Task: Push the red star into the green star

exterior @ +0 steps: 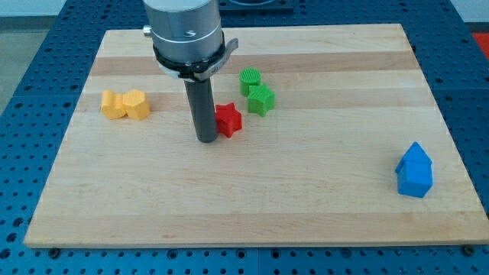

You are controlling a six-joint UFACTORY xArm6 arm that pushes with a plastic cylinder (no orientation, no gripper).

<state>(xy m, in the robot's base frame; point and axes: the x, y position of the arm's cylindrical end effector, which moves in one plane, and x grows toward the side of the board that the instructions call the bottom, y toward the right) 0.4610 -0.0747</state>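
Observation:
The red star [228,120] lies on the wooden board near the middle. The green star [261,99] lies a short way up and to the right of it, with a small gap between them. My tip [206,140] stands on the board at the red star's left side, touching or nearly touching it. The dark rod rises from there to the grey arm end at the view's top.
A green round block [250,79] sits just above the green star, touching it. Two yellow blocks [126,105] sit together at the left. Two blue blocks [414,171] sit together at the right, near the board's edge [466,191].

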